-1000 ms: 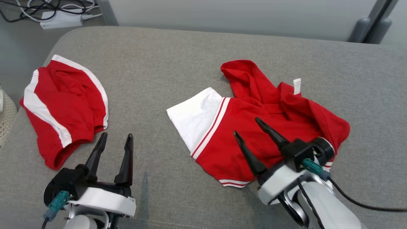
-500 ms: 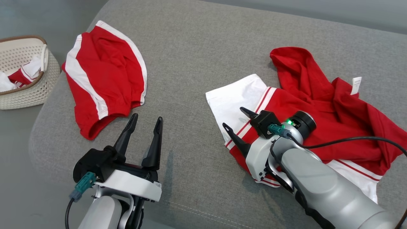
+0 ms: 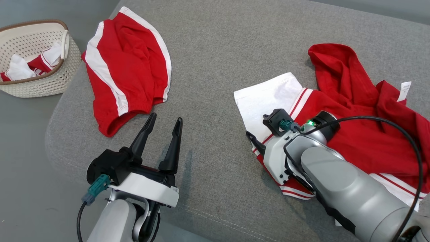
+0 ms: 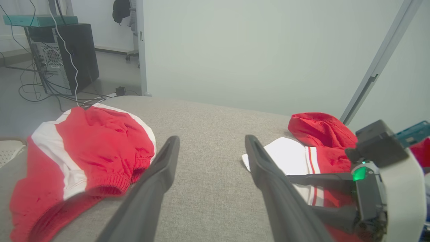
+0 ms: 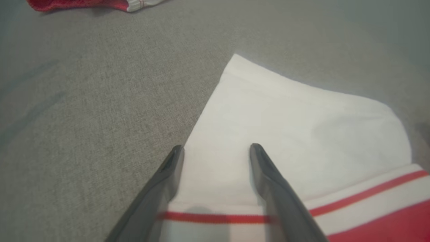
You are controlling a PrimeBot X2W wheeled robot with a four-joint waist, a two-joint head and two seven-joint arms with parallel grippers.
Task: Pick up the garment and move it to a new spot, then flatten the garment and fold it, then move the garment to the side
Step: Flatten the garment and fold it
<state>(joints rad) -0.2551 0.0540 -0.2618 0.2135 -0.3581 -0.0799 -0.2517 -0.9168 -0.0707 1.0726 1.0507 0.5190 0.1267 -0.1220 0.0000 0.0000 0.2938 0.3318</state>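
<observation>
Head view: a crumpled red-and-white hooded cotton top [image 3: 356, 141] lies at the right of the grey woven cushion [image 3: 218, 67], long axis crosswise, white sleeve [image 3: 268, 97] pointing left; left gripper [image 3: 167, 116] empty, spread wide.
Left wrist view: pale wall [image 4: 252, 50] behind the cushion.
Right wrist view: right gripper [image 5: 216, 146] wide, tips over the sleeve.

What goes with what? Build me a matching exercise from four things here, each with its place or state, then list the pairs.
1 basket
2 shorts
3 left gripper
4 right gripper

a open, over the white sleeve
b off the cushion, cloth inside
c open, above bare cushion
d lying at the cushion's left end

Pairs: 1-b, 2-d, 3-c, 4-a
</observation>
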